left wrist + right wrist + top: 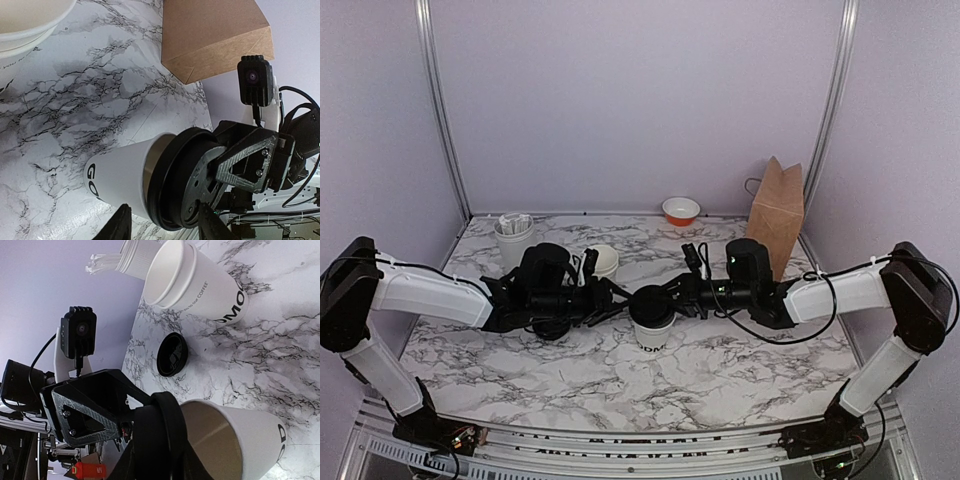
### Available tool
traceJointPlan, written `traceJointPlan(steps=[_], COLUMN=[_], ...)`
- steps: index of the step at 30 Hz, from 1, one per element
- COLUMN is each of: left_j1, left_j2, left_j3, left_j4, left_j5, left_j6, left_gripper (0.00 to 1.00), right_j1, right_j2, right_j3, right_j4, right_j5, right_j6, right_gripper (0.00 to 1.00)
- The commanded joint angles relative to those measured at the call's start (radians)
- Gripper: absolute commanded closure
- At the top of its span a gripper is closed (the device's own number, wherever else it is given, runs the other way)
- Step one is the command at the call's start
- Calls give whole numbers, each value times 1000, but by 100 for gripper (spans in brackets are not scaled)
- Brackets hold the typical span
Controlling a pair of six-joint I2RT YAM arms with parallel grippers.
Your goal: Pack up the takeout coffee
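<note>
The takeout coffee cup [653, 332] stands upright at the middle of the marble table, white with dark lettering low on its side. Its black round lid [649, 298] sits tilted at the rim. In the right wrist view the cup [255, 440] still shows its brown inside beside the lid [160, 425]. My right gripper [672, 296] [160, 452] reaches in from the right, shut on the lid's edge. My left gripper [618, 302] [164, 209] comes from the left, jaws apart: one finger by the cup wall [117, 175], the other by the lid [170, 175], gripping nothing that I can see.
A stack of nested white cups [604, 262] [195, 282] stands behind the cup. A white holder with packets [513, 240] is at the back left. A brown paper bag [777, 215] [210, 35] and an orange bowl [681, 210] are at the back right. A spare black lid [172, 354] lies flat.
</note>
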Motion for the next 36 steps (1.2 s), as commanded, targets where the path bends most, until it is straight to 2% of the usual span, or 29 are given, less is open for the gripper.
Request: traceJointPlan(steps=[1, 36], left_j1=[-7, -14], left_j2=[15, 30], left_j3=[27, 47], left_j4=[-23, -51], left_j5=[-13, -18], left_j6=[16, 29], left_gripper=[53, 53], right_j1=[5, -4], right_j2=[-6, -15], right_j3=[25, 25], right_j4=[-6, -32], right_j5=[19, 12], right_j6=[-11, 33], right_gripper=[80, 80])
